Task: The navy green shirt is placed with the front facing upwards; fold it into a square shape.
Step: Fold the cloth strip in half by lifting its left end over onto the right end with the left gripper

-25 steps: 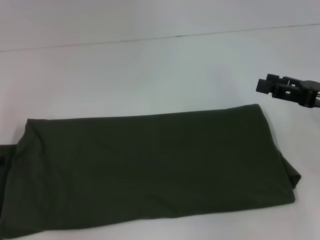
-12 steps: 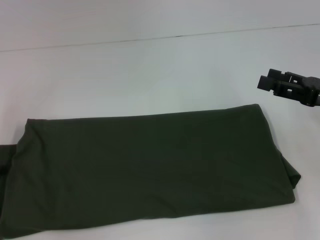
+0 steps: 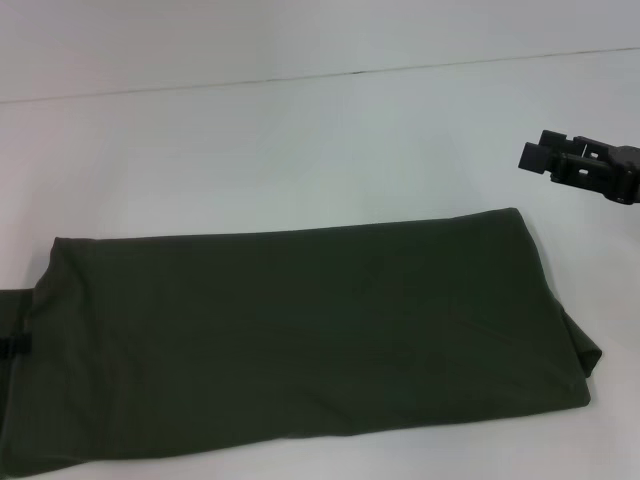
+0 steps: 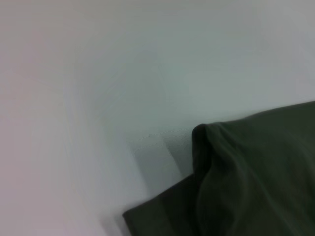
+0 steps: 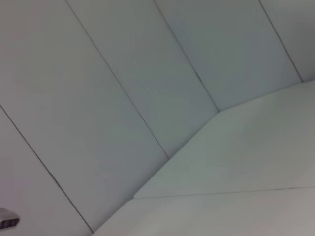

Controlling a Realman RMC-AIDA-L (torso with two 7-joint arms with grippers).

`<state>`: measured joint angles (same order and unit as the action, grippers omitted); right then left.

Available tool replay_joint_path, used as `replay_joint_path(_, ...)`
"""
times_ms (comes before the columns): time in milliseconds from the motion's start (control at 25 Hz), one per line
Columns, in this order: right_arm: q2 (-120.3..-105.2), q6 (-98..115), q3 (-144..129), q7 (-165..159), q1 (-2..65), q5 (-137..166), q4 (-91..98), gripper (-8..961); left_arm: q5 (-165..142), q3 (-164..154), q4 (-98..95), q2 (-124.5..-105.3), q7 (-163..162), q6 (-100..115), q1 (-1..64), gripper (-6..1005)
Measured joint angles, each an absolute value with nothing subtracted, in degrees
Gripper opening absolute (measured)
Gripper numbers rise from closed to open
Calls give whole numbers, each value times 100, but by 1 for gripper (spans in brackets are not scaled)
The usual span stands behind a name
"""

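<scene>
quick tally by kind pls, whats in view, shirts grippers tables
shirt: 1, dark green, folded into a long band
right gripper: 1, held above the table beyond the shirt's right end
left gripper: 1, only a sliver at the shirt's left end
table: 1, white
total: 4

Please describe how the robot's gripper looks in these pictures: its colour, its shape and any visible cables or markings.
In the head view, the right gripper is black and blocky, with two short squared fingers on an angular body. No cables or markings show. Of the left gripper, only a small black piece shows by the navy green shirt.
</scene>
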<state>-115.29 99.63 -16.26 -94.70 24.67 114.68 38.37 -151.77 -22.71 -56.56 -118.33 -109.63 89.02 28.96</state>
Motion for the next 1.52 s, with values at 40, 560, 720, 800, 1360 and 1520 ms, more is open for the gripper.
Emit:
replay_joint_path(40,-11529,9961,-1626,-9470,2472,11468,3833,929,-15202,-2272,-5610,-11821,-10971,8874,2921,869)
replay_joint_path(560,-11534,9969,-1628,-9469,2487,11400,3838,928,-15308,-2290,-5296,-11748,-11074,8509,3095,865)
replay_joint_path(720,-11532,9965,-1628,-9469,2492,11399,3835,928,-15343,-2348,-5245,-11742,-11080,8449,3134,864)
replay_joint_path(800,-11531,9970,-1628,-9470,2496,11399,3837,928,-15383,-2352,-5196,-11735,-11095,8393,3160,864)
replay_joint_path(1360,-11530,9989,-1625,-9503,2493,11399,3837,927,-15409,-2378,-5118,-11697,-11136,8236,3225,864)
replay_joint_path(1520,-11530,9994,-1625,-9519,2497,11399,3839,927,-15450,-2427,-5041,-11689,-11136,8210,3251,864)
